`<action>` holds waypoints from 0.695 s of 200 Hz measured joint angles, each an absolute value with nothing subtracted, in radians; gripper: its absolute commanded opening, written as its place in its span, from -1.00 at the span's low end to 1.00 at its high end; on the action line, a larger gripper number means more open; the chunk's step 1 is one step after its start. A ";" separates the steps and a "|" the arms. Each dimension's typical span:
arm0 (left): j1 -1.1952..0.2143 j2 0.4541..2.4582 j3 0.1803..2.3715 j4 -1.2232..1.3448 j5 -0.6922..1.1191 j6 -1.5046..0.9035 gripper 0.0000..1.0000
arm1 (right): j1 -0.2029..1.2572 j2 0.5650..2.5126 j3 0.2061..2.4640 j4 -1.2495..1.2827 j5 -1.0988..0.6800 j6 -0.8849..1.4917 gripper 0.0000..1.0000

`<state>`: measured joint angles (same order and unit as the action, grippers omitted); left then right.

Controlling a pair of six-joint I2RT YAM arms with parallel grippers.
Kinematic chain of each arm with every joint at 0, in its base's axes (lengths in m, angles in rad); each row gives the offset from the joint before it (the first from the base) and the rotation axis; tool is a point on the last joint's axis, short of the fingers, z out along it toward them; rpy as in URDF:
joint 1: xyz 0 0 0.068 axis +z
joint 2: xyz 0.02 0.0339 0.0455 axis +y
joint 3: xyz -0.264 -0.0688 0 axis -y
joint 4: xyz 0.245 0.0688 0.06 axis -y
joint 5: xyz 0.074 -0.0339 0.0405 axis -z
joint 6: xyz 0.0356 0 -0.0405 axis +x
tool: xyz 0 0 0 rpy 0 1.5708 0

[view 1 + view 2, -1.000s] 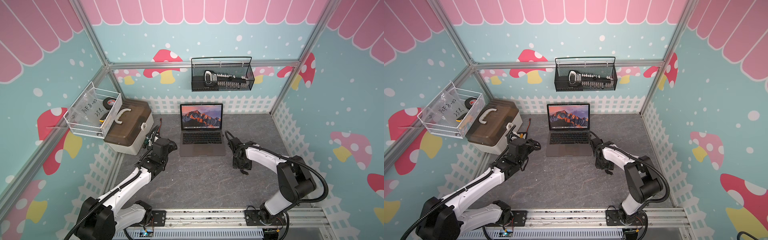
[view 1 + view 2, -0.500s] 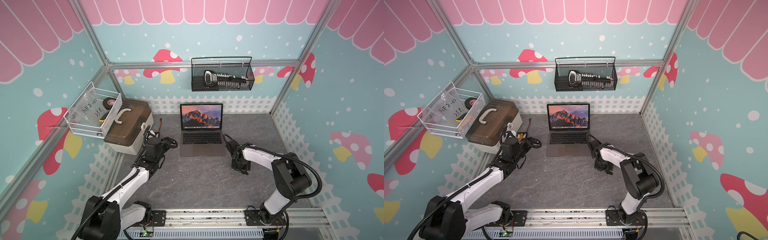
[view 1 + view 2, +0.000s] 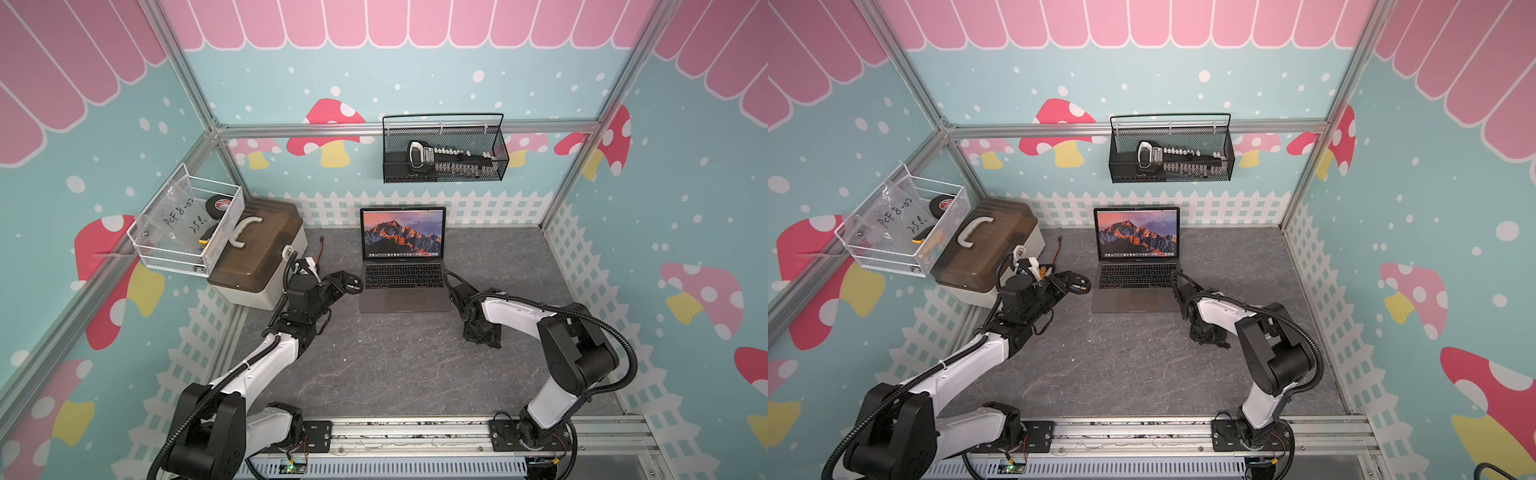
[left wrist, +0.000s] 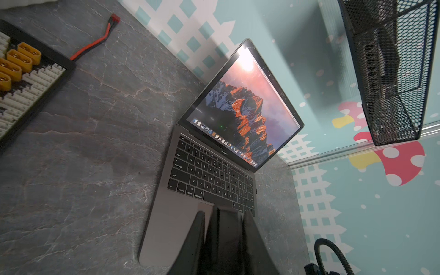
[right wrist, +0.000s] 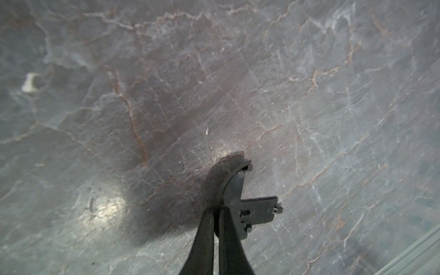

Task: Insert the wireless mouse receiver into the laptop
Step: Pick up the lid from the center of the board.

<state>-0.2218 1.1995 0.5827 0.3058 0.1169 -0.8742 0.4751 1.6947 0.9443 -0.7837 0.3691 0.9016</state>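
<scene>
Right claw (image 5: 215,210) is clenched tight, fingers pinched on the rim of the black curved shell piece (image 5: 232,190), which hangs low over the grey stone-look table (image 3: 395,365); whether the piece touches the surface, I can't tell. In both top views that claw (image 3: 482,334) points straight down, just off the near right corner of the laptop (image 3: 405,299). Over on the other side, the left claw (image 3: 344,284) is closed around the wireless mouse (image 3: 354,285), holding it just beside the laptop's left edge, level with the keyboard. The left wrist view shows a dark body wedged between the two fingers (image 4: 190,238), with the laptop's trackpad right behind it. The laptop sits open at the far middle of the table, its orange mountain screen lit and facing the near side. The wireless mouse receiver is too small to make out in any view, so I can't place it. At the far left stands a brown-lidded toolbox (image 3: 257,253) under a white wire basket (image 3: 187,224), a red and black cable (image 3: 321,245) lies between toolbox and laptop, and a black mesh basket (image 3: 444,149) hangs on the far wall.
</scene>
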 measured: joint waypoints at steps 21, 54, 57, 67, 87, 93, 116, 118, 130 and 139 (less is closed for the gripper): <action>-0.215 1.200 0.574 0.313 0.118 -0.870 -1.00 | 0.475 1.657 0.917 -0.770 0.387 0.907 -1.00; -0.180 1.203 0.554 0.351 0.145 -0.875 -1.00 | 0.471 1.469 0.890 -0.719 0.406 0.881 -1.00; -0.176 1.205 0.550 0.358 0.151 -0.878 -1.00 | 0.470 1.448 0.890 -0.707 0.402 0.878 -1.00; -0.157 1.216 0.535 0.393 0.171 -0.896 -1.00 | 0.463 1.378 0.889 -0.664 0.386 0.854 -1.00; -0.110 1.260 0.498 0.485 0.221 -0.957 -1.00 | 0.449 1.262 0.890 -0.554 0.309 0.802 -1.00; -0.097 1.280 0.488 0.513 0.234 -0.978 -1.00 | 0.445 1.238 0.890 -0.521 0.280 0.787 -1.00; -0.071 1.356 0.451 0.619 0.278 -1.050 -1.00 | 0.437 1.185 0.899 -0.404 0.127 0.732 -1.00; -0.070 1.363 0.450 0.629 0.284 -1.058 -1.00 | 0.437 1.183 0.902 -0.396 0.112 0.730 -1.00; -0.068 1.391 0.443 0.675 0.314 -1.095 -1.00 | 0.437 1.182 0.928 -0.357 0.026 0.720 -1.00; -0.068 1.408 0.443 0.717 0.339 -1.122 -1.00 | 0.437 1.183 0.949 -0.325 -0.038 0.720 -1.00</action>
